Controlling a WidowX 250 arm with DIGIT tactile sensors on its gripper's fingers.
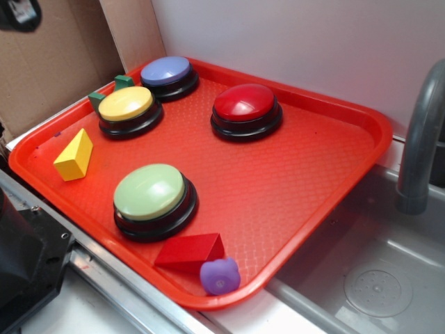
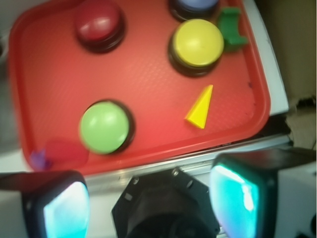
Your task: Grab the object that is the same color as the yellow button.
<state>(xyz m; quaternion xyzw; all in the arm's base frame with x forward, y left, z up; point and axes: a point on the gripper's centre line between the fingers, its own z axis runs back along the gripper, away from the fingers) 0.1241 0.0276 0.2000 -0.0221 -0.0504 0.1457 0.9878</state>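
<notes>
Pale wall and brown cardboard back an orange-red tray that lies on a light tabletop beside a grey sink.

Going left to right in the exterior view: the yellow wedge block lies near the tray's left rim, untouched, with bare tray all round it. Just behind it stands the yellow button, with a green piece at its far side. Then come the pale green button, the blue button, the red wedge, a purple piece and the red button.

Nothing of the task looks done yet. The tool hangs outside the tray's near edge, its two fingers spread wide and empty.

My judgement: the whole reach, descent and grasp remain. The block's nearest obstacles are the tray lip to its left and the yellow button behind; the side toward the tray's middle is open.
</notes>
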